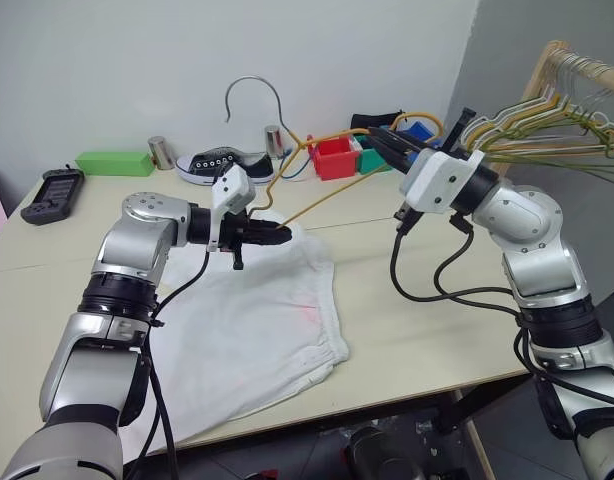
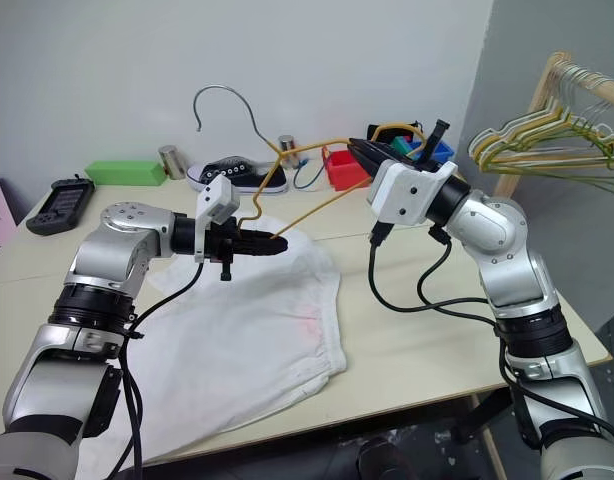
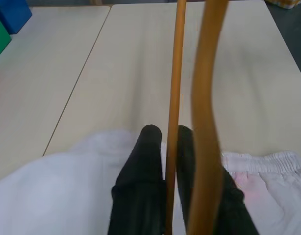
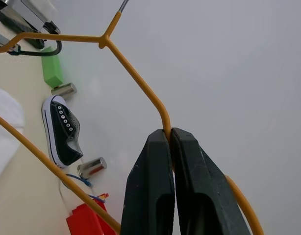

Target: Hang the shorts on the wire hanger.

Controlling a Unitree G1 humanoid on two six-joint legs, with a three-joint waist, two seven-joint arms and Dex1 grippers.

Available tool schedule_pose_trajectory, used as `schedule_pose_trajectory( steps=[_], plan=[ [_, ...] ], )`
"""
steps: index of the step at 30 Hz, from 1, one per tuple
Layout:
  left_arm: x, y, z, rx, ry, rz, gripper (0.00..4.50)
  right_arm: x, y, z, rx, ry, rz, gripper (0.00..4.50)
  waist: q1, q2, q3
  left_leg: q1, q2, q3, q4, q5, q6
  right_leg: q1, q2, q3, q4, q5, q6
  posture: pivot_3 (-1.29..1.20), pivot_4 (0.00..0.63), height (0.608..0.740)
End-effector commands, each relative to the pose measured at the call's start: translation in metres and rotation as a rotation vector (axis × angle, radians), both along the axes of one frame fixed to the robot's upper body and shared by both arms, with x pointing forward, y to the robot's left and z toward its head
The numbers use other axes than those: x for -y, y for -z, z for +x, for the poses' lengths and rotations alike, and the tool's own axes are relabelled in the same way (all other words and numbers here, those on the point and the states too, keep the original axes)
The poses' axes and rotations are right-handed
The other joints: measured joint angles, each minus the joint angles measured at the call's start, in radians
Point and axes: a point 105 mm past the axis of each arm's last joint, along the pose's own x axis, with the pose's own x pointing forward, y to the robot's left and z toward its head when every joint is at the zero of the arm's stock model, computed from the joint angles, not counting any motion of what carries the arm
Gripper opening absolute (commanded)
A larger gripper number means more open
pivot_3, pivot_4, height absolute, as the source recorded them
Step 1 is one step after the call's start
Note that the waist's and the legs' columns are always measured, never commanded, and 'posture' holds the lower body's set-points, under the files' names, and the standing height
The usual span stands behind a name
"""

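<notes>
- The shorts (image 1: 249, 325) lie spread flat on the table (image 1: 427, 330), nearest me, waistband toward the right side.
- My left gripper (image 1: 278, 235) is held well above the shorts' far edge, fingers (image 3: 140, 166) clenched on a bar of the wire hanger (image 2: 307, 210), the cloth beneath them.
- Farther off, my right gripper (image 2: 359, 152) is clamped on the hanger's opposite end, held up above the table.
- Beyond stands a black shoe (image 1: 215, 163).
</notes>
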Motion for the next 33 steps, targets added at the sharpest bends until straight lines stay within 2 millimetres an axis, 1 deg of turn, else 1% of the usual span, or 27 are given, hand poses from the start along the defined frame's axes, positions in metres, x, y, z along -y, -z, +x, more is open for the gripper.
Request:
schedule_pose_trajectory(
  steps=[1, 4, 7, 9, 12, 15, 17, 19, 21, 22, 24, 27, 30, 33],
  plan=[
    [0.001, -0.013, 0.001, 0.048, 0.002, -0.003, 0.08, -0.005, -0.014, -0.009, 0.064, -0.029, 0.000, 0.00, 0.000, 0.000, 0.000, 0.000, 0.000, 0.000, 0.000, 0.000, 0.000, 0.000, 0.000, 0.000, 0.000, 0.000, 0.000, -0.32, 0.020, 0.740],
    [0.000, -0.012, 0.003, 0.066, -0.013, 0.017, 0.08, -0.005, -0.010, -0.008, 0.048, -0.026, -0.016, 0.00, 0.000, 0.000, 0.000, 0.000, 0.000, 0.000, 0.000, 0.000, 0.000, 0.000, 0.000, 0.000, 0.000, 0.000, 0.000, -0.32, 0.016, 0.740],
    [-0.003, -0.009, 0.006, 0.093, -0.038, 0.053, 0.08, -0.006, 0.000, -0.006, 0.005, -0.021, -0.050, 0.00, 0.000, 0.000, 0.000, 0.000, 0.000, 0.000, 0.000, 0.000, 0.000, 0.000, 0.000, 0.000, 0.000, 0.000, 0.000, -0.32, 0.016, 0.740],
    [-0.005, -0.007, 0.010, 0.132, -0.075, 0.082, 0.00, -0.006, 0.010, -0.004, -0.058, -0.023, -0.084, 0.50, 0.000, 0.000, 0.000, 0.000, 0.000, 0.000, 0.000, 0.000, 0.000, 0.000, 0.000, 0.000, 0.000, 0.000, 0.000, -0.32, 0.013, 0.740],
    [-0.010, -0.004, 0.016, 0.195, -0.120, 0.127, 0.00, -0.001, 0.024, -0.001, -0.108, -0.005, -0.125, 1.09, 0.000, 0.000, 0.000, 0.000, 0.000, 0.000, 0.000, 0.000, 0.000, 0.000, 0.000, 0.000, 0.000, 0.000, 0.000, -0.31, 0.008, 0.740],
    [-0.022, -0.003, 0.031, 0.293, -0.233, 0.178, 0.00, 0.010, 0.037, 0.001, -0.169, 0.024, -0.168, 1.72, 0.003, 0.000, 0.000, 0.000, 0.000, 0.000, 0.001, 0.000, 0.000, 0.000, 0.000, 0.000, 0.000, 0.000, 0.000, -0.31, 0.006, 0.740],
    [-0.029, -0.002, 0.039, 0.365, -0.285, 0.244, 0.00, 0.015, 0.040, 0.002, -0.189, 0.041, -0.189, 2.18, 0.004, 0.000, -0.001, 0.000, 0.000, 0.000, 0.001, 0.000, 0.000, 0.001, 0.000, 0.000, 0.000, 0.000, 0.000, -0.31, 0.004, 0.740],
    [-0.037, 0.002, 0.044, 0.466, -0.310, 0.364, 0.00, 0.021, 0.041, 0.004, -0.212, 0.069, -0.188, 2.58, 0.002, 0.000, -0.001, 0.000, 0.000, 0.000, 0.001, 0.000, 0.000, 0.000, 0.000, 0.000, 0.000, 0.000, 0.000, -0.31, 0.003, 0.740],
    [-0.042, 0.005, 0.047, 0.552, -0.315, 0.459, 0.00, 0.028, 0.044, 0.010, -0.231, 0.120, -0.199, 3.12, 0.001, 0.000, -0.001, 0.000, 0.000, 0.000, 0.001, 0.000, 0.000, 0.000, 0.000, 0.000, 0.000, 0.000, 0.000, -0.31, 0.005, 0.740],
    [-0.042, 0.006, 0.047, 0.600, -0.306, 0.505, 0.00, 0.033, 0.047, 0.015, -0.240, 0.159, -0.210, 3.30, 0.001, 0.000, -0.001, 0.000, 0.000, 0.000, 0.001, 0.000, 0.000, 0.000, 0.000, 0.000, 0.000, 0.000, 0.000, -0.31, 0.006, 0.740],
    [-0.041, 0.007, 0.047, 0.665, -0.284, 0.561, 0.00, 0.040, 0.051, 0.021, -0.248, 0.211, -0.228, 3.79, 0.002, 0.000, -0.001, 0.000, 0.000, 0.000, 0.001, 0.000, 0.000, 0.000, 0.000, 0.000, 0.000, 0.000, 0.000, -0.31, 0.005, 0.740],
    [-0.029, 0.001, 0.046, 0.803, -0.233, 0.641, 0.00, 0.050, 0.064, 0.032, -0.275, 0.302, -0.293, 4.44, 0.005, -0.001, -0.001, 0.000, 0.000, 0.000, 0.001, 0.000, 0.000, 0.000, -0.001, 0.000, 0.000, 0.000, 0.000, -0.30, 0.006, 0.740],
    [-0.015, -0.010, 0.044, 0.932, -0.195, 0.682, 0.00, 0.058, 0.074, 0.041, -0.310, 0.362, -0.329, 4.47, 0.005, -0.001, -0.001, 0.000, -0.001, 0.000, 0.001, 0.000, 0.000, 0.000, -0.001, 0.000, 0.000, 0.000, 0.000, -0.29, 0.005, 0.740],
    [-0.001, -0.020, 0.042, 1.017, -0.171, 0.686, 0.00, 0.064, 0.084, 0.048, -0.343, 0.404, -0.371, 4.47, 0.005, -0.001, -0.001, -0.001, -0.001, 0.000, 0.001, 0.000, 0.000, 0.000, -0.001, 0.000, 0.000, 0.000, 0.000, -0.29, 0.005, 0.740]
  ],
)
